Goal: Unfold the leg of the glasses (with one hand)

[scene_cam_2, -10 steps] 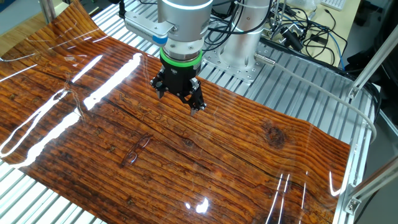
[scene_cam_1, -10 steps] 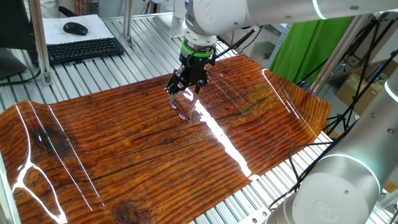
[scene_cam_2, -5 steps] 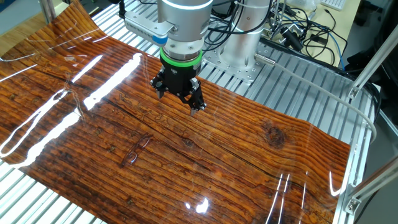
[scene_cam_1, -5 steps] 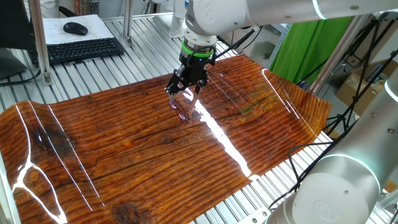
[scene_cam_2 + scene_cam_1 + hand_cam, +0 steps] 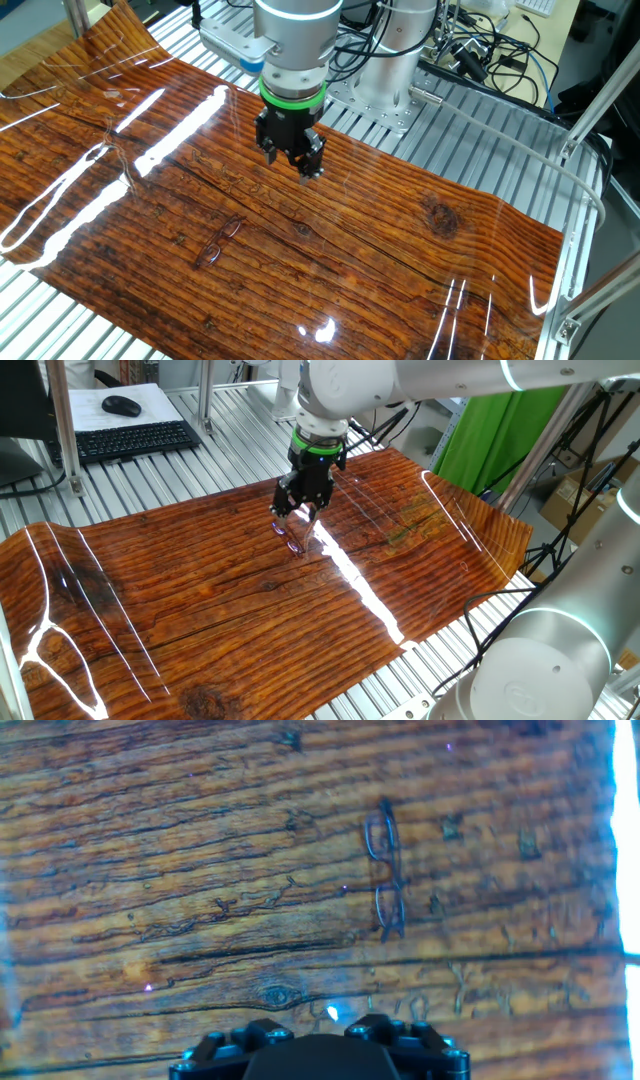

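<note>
The glasses (image 5: 293, 541) are a tiny dark wire pair with purple glinting lenses, lying flat on the wood-grain mat (image 5: 200, 610). They also show in the other fixed view (image 5: 220, 242) and in the hand view (image 5: 385, 885), right of centre. My gripper (image 5: 297, 512) hangs above the mat just behind the glasses, not touching them. In the other fixed view the gripper (image 5: 290, 165) is well above and to the right of the glasses. Its fingers stand apart and hold nothing. In the hand view only the gripper's dark knuckles show at the bottom edge; the fingertips are out of view.
The glossy mat has bright glare streaks (image 5: 360, 585) and curls up at its ends. A keyboard (image 5: 125, 440) and mouse (image 5: 121, 405) lie at the back left. Cables (image 5: 480, 50) and the arm's base sit behind the mat, with a metal rail (image 5: 560, 170) at the right.
The gripper has partly closed, so its fingers look narrower in both fixed views. It stays over the same spot. The glasses have not moved.
</note>
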Controlling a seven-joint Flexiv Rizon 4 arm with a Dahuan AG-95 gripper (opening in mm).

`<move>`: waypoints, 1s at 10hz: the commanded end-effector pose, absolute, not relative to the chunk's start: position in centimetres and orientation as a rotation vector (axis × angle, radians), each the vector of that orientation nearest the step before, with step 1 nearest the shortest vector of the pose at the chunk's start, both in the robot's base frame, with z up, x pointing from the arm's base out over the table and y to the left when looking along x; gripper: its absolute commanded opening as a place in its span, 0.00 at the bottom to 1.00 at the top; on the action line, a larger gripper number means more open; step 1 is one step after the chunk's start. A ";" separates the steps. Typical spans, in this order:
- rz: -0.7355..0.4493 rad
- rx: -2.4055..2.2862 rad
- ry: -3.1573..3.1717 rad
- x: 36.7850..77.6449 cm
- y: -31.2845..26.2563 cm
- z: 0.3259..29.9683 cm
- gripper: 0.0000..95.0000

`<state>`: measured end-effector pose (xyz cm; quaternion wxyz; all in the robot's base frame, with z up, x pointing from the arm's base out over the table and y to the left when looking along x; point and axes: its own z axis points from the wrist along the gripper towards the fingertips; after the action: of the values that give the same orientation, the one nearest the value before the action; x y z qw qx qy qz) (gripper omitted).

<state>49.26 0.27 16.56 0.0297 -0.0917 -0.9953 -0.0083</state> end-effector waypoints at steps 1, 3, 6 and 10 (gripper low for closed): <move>-0.033 -0.360 -3.046 49.1 0.3 16.5 0.00; -0.031 -0.356 -3.047 49.2 0.3 16.5 0.00; 0.026 -0.304 -3.061 49.3 -0.3 16.0 0.00; 0.107 -0.130 -3.104 49.9 -4.9 13.9 0.00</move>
<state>49.85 -4.29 14.11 0.0226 -0.0598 -0.9977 0.0217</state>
